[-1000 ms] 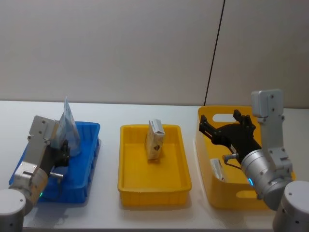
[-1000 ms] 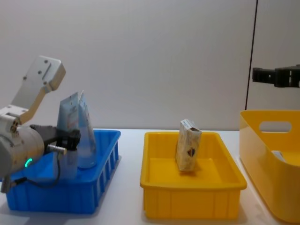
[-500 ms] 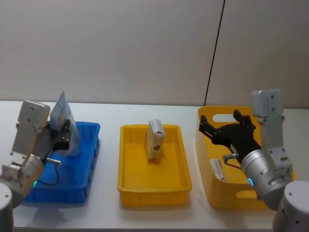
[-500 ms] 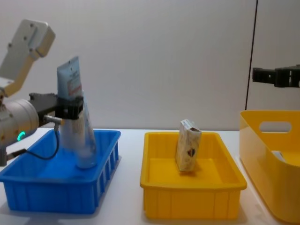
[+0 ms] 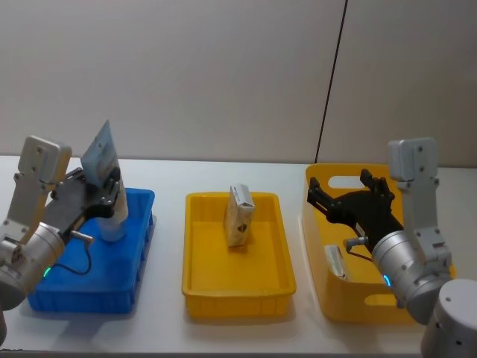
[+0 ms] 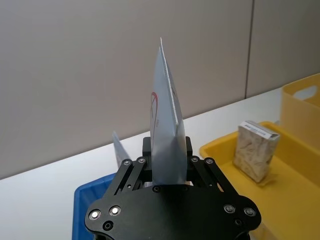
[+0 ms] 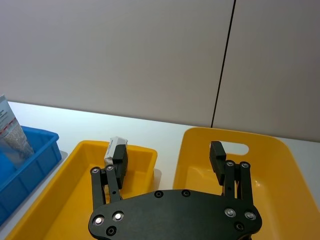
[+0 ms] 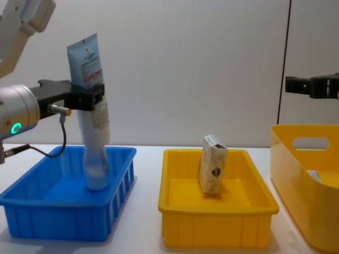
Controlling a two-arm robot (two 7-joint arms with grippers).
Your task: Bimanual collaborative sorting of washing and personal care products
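Pale wall (image 5: 186,74) with a dark vertical seam backs a white table (image 5: 168,246) carrying three containers in a row: a blue bin (image 5: 82,298) on the left, a yellow tray (image 5: 238,302) in the middle and a deeper yellow bin (image 5: 358,307) on the right.

The left gripper (image 5: 104,194) is raised over the blue bin, its jaws clamped on a pale-blue tube (image 8: 85,55) at mid-length. The tube is nearly upright, crimped end up, lower end lifted clear above the bin. A second tube (image 6: 118,145) shows its tip just behind the gripper.

A cream packet (image 5: 239,216) stands upright near the tray's far end. A second packet (image 5: 335,261) leans on the yellow bin's inner left wall.

The right gripper (image 5: 339,186) hangs over the yellow bin, jaws spread wide and empty.
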